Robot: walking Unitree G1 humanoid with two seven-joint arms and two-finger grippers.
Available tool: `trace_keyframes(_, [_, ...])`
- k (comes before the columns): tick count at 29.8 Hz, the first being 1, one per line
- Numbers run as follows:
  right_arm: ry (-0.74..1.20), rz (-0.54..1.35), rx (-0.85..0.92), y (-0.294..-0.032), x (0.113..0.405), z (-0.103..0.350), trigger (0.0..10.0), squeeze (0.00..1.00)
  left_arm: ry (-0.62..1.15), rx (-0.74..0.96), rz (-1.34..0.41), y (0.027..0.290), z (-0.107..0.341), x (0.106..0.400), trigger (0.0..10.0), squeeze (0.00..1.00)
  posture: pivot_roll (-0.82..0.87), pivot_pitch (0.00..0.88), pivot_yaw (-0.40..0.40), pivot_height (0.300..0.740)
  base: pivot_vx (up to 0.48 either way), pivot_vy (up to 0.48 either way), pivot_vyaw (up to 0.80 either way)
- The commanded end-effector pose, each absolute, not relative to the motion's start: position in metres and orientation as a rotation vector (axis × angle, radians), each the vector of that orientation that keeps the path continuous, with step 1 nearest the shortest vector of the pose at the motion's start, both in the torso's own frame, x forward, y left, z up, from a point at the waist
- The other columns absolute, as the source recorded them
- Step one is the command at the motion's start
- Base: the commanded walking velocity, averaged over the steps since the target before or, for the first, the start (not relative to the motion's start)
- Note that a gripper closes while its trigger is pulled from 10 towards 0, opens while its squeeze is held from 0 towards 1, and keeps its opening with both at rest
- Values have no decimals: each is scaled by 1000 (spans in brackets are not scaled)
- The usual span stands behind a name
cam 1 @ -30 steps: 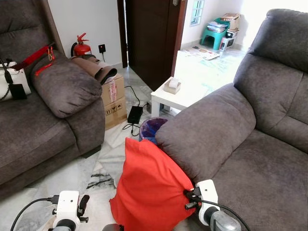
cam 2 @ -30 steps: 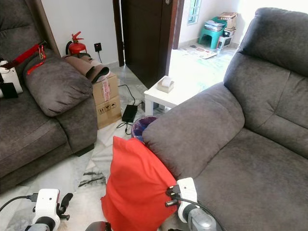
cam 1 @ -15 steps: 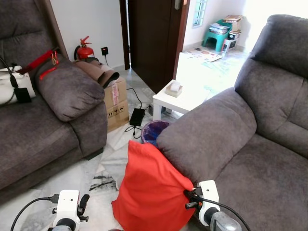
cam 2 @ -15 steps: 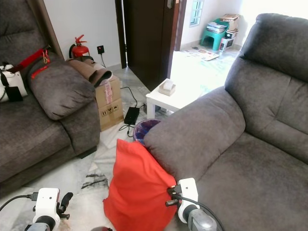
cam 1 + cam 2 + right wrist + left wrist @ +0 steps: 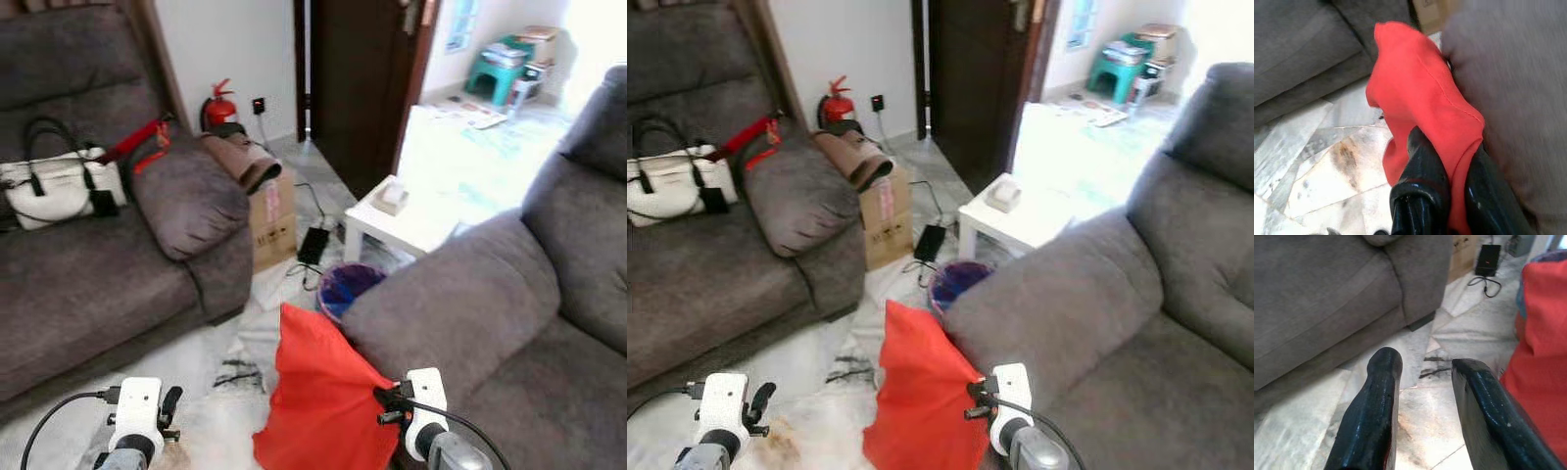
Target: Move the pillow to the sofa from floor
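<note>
Beside the sofa (image 5: 460,313), against its armrest, the red pillow (image 5: 318,401) hangs with its lower edge near the floor (image 5: 225,352). The right pincer (image 5: 1447,171) is clamped on a fold of its fabric, so the lifting step seems in hand. The left pincer (image 5: 1422,382) is spread and holds nothing, left of the pillow. Next, the pillow likely needs raising over the armrest onto the sofa's seat.

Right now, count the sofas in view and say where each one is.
2. One grey sofa on the robot's left, holding a white handbag; another grey sofa on its right, with the red pillow against its armrest.
</note>
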State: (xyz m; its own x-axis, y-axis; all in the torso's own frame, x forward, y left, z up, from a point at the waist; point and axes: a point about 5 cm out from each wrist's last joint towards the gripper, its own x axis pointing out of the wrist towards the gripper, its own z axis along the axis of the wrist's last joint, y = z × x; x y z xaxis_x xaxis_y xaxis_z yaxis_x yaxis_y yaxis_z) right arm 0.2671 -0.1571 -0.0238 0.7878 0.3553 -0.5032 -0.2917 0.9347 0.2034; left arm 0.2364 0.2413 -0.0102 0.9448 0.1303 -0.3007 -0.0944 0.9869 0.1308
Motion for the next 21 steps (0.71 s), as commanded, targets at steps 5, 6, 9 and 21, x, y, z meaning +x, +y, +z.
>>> trace_keyframes(5, [456,407,123,-154,287,-3,10000,0,323,111,123,246,-11,235,10000,0,224,0,-17,740,0,0,0])
trace_keyframes(6, [450,443,109,-152,288,-1,10000,0,321,114,112,245,-10,236,10000,0,225,0,-19,740,0,0,0])
trace_keyframes(9, [458,539,95,-148,287,0,10000,0,316,116,82,245,-8,238,10000,0,223,0,-20,740,0,0,0])
trace_keyframes(21, [592,1122,-151,-157,268,4,10000,0,471,224,-383,237,-9,234,10000,0,216,0,-24,740,0,0,0])
